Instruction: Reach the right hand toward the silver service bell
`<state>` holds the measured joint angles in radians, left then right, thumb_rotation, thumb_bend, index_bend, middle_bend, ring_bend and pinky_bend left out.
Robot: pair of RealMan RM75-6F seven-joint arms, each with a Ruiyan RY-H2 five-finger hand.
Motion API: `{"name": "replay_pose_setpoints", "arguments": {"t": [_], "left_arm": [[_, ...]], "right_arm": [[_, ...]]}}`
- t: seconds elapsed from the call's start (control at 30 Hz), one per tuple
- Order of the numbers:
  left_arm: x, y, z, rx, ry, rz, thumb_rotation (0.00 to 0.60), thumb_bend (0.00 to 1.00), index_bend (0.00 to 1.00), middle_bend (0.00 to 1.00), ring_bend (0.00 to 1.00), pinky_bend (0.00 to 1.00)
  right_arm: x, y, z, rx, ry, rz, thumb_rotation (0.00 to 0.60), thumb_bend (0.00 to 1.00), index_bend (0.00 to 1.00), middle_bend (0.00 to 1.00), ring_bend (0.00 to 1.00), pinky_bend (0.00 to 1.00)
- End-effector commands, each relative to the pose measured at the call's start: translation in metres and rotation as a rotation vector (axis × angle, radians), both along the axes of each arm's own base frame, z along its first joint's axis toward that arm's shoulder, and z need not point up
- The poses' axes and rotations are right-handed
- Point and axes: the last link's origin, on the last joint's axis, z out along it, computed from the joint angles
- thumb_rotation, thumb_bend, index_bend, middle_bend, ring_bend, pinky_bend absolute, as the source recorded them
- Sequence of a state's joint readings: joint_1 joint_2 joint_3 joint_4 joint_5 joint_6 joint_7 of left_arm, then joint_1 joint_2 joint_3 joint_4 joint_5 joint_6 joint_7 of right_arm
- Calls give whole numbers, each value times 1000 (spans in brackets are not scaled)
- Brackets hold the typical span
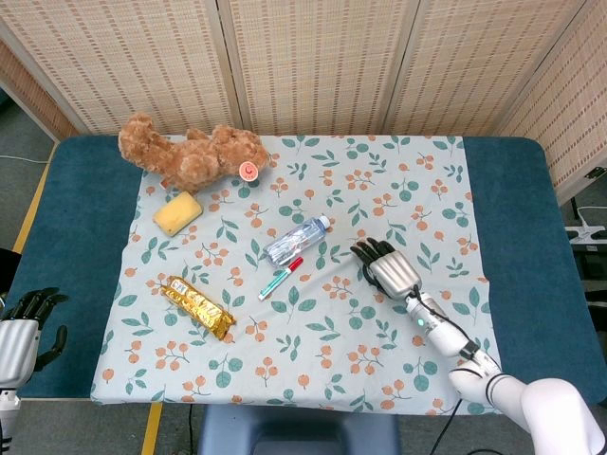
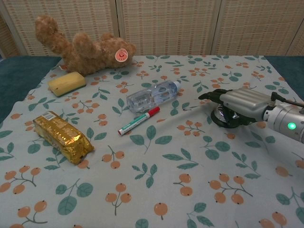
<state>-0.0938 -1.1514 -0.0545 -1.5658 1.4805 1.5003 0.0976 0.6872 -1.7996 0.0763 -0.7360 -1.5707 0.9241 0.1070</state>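
Right robot hand [image 1: 390, 268] sits palm-down directly over the bell [image 2: 224, 117], right of frame centre in the head view. From above the bell is fully covered; the chest view shows its black base and part of the dome under the palm. Fingers extended toward the frame's left, spread, holding nothing; whether the palm touches the bell cannot be told. Green light lit on the right wrist in both views.

Left robot hand [image 1: 24, 327] at lower left edge of the head view, off the cloth, over the teal left end of the table; fingers loosely curled, nothing in them.

On the patterned cloth [image 1: 313, 351]: bottle [image 1: 296, 240] lying near centre, marker [image 1: 281, 278] just below it, red cap toward the bottle. Gold packet [image 1: 196, 307] centre left. Yellow sponge [image 1: 177, 213] and teddy bear [image 1: 193, 152] upper left, bear lying on the cloth's edge.
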Motion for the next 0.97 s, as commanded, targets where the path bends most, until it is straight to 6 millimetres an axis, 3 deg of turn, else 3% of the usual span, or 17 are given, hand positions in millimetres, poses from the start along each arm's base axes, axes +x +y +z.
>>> {"name": "replay_pose_setpoints", "arguments": {"t": [0.03, 0.23, 0.33, 0.43, 0.53, 0.73, 0.87, 0.97], "left_arm": [[0, 0, 0, -3, -4, -1, 600, 483, 272, 199, 168, 410], [0, -1, 1, -3, -9, -4, 600, 482, 277, 202, 168, 410], [-1, 0, 2, -5, -10, 2, 600, 483, 278, 202, 168, 410], [-2, 0, 2, -7, -10, 8, 600, 482, 278, 202, 168, 410], [-2, 0, 3, -4, -18, 14, 600, 483, 279, 202, 167, 410], [-3, 0, 3, -7, -13, 25, 600, 483, 279, 203, 168, 411], [-1, 0, 2, -4, -13, 10, 600, 483, 280, 202, 168, 410], [0, 0, 2, -3, -9, 9, 600, 483, 280, 203, 168, 410]], "right_arm": [[0, -1, -10, 19, 26, -6, 600, 1000, 0, 54, 0, 142], [-9, -2, -21, 34, 72, -19, 600, 1000, 0, 54, 0, 140], [-7, -3, -12, -10, 42, 18, 600, 1000, 0, 54, 0, 138], [-4, 3, 12, -81, 4, 91, 600, 1000, 0, 54, 0, 138], [-10, 22, 45, -175, -2, 145, 600, 1000, 0, 54, 0, 138], [-52, 101, 114, -297, 95, -34, 600, 1000, 0, 54, 0, 137], [-73, 143, 139, -347, 234, -111, 600, 1000, 0, 55, 0, 137], [-77, 159, 148, -378, 243, -136, 600, 1000, 0, 55, 0, 136]]}}
